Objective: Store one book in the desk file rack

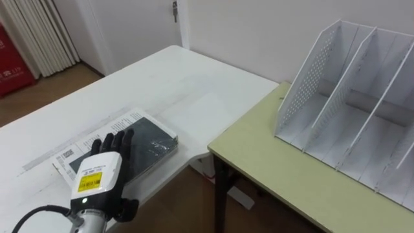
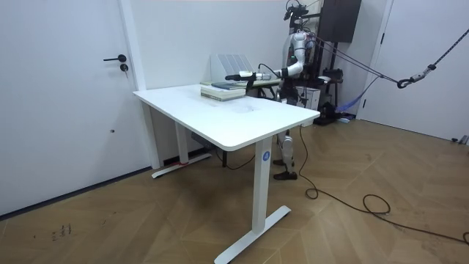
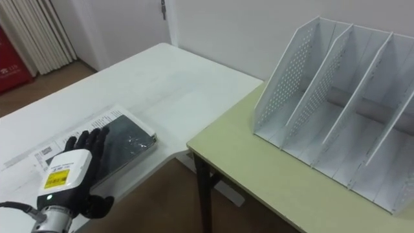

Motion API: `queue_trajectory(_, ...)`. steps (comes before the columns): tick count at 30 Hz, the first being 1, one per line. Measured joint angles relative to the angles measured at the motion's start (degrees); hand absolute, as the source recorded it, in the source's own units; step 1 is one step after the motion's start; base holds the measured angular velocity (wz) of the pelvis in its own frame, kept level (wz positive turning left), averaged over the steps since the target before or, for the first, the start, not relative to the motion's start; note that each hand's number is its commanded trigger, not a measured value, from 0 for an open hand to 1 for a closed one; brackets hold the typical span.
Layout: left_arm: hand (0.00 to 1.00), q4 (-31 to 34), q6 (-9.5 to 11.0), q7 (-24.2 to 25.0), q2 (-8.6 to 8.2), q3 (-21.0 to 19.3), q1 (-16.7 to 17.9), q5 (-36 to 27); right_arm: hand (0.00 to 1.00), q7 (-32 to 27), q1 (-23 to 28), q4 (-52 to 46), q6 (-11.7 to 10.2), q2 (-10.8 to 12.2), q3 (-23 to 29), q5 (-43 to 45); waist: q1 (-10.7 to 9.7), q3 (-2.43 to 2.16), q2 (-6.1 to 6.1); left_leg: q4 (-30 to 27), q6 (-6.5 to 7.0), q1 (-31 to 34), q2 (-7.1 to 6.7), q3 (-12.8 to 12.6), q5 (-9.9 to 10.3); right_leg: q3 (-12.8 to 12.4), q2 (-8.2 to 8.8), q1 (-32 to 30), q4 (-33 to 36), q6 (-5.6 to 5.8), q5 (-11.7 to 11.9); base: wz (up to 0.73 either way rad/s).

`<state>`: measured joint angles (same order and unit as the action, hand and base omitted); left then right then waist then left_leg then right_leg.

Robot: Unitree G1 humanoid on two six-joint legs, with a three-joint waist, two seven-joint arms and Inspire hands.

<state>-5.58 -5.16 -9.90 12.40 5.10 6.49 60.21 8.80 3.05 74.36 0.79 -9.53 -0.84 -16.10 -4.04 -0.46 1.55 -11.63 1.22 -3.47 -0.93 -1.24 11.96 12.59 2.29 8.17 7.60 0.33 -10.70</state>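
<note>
The robot's left hand (image 1: 100, 171) lies flat on top of a book (image 1: 155, 144). Its dark fingers are stretched out straight across the cover and are not curled round it. The thumb sits low at the side of the hand, near the table's edge. I can't quite make out whether it touches the book. The arm comes in from the lower left of the eye views.

The book has a dark, glossy cover and lies face up near the front edge of the white table (image 1: 162, 77), roughly parallel to that edge. Under it and just to its left shows a white printed sheet (image 1: 97, 129). It may be a second book, since from the room's side the pile looks like a small stack.

To the robot's right, a desk (image 1: 272, 175) with a pale green top and dark legs stands right up against the white table, with no gap between the tops. On it, well apart from the book, stands the file rack (image 1: 349, 97). It is white, with perforated side walls and slanted dividers that make several compartments, and its back is toward the wall.

Seen from the room, the robot stands upright at the far side of the white table, one arm reaching out level over the stack. A white door (image 2: 73, 95) is shut on the room view's left.
</note>
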Motion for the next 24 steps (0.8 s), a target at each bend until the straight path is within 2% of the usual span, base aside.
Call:
queue_trajectory(8,0.0,-0.1,-0.1,1.9,-0.01,0.0,1.9,-0.7,0.0,0.0,1.0,-2.0,0.6,-0.2,-0.1,0.1,0.2,-0.03,-0.23,0.1,-0.02,-0.5,0.04,-0.3,-0.2,0.0,0.03,0.3,0.0,0.0,0.0,0.0)
queue_trajectory(10,0.0,-0.8,-0.5,2.9,-0.08,0.3,3.3,-1.2,0.0,0.0,1.3,-2.1,0.6,-0.2,-0.1,0.2,0.1,0.04,-0.49,0.3,-0.03,-1.3,0.03,-0.5,-0.2,-0.2,0.01,1.0,-0.2,0.01,-0.1,-0.02)
queue_trajectory(13,0.0,-0.9,-1.1,3.3,-0.13,0.3,3.0,-1.2,0.0,-0.5,1.4,-2.3,0.6,-0.2,0.0,0.2,0.0,-0.02,-0.76,0.3,-0.03,-1.3,0.06,-0.5,-0.2,-0.3,0.01,1.0,0.0,0.0,-0.1,0.0)
queue_trajectory(14,0.38,-0.9,-1.2,3.4,-0.14,0.3,3.0,-1.2,0.0,-0.6,1.5,-2.4,0.6,-0.2,0.0,0.1,0.0,-0.02,-0.76,0.3,-0.03,-1.4,0.06,-0.5,-0.2,-0.3,0.01,1.1,0.0,0.0,-0.1,0.0)
queue_trajectory(15,0.82,-1.1,-1.3,3.5,-0.14,0.3,3.0,-1.2,0.0,-0.9,1.6,-2.4,0.7,-0.2,0.0,0.1,-0.1,-0.02,-0.76,0.2,-0.03,-1.5,0.06,-0.5,-0.2,-0.3,0.01,1.1,0.1,-0.01,-0.1,0.0)
queue_trajectory(16,1.0,-1.4,-1.3,3.5,-0.14,0.3,3.0,-1.2,0.0,-1.4,1.6,-2.4,0.8,-0.1,0.0,0.0,-0.2,0.0,-0.76,0.3,-0.03,-1.7,0.06,-0.5,-0.2,-0.4,0.0,1.3,0.1,-0.01,-0.1,0.0)
queue_trajectory(20,1.0,-2.8,-1.3,3.3,-0.16,0.1,1.7,-1.2,0.0,-1.9,1.5,-2.6,1.8,-0.1,0.5,0.2,0.0,0.03,-0.71,0.6,-0.06,-1.8,0.15,-0.6,-0.2,-0.4,-0.08,1.4,0.1,-0.08,-0.2,0.0)
queue_trajectory(24,1.0,-2.8,-1.7,2.9,-0.07,-2.4,-0.8,-0.9,0.0,-2.1,1.6,-2.8,2.7,-0.1,1.0,0.2,0.0,0.03,-0.68,1.1,-0.28,-2.1,0.2,-0.6,-0.4,-0.6,-0.22,1.4,0.1,-0.19,-0.3,-0.01)
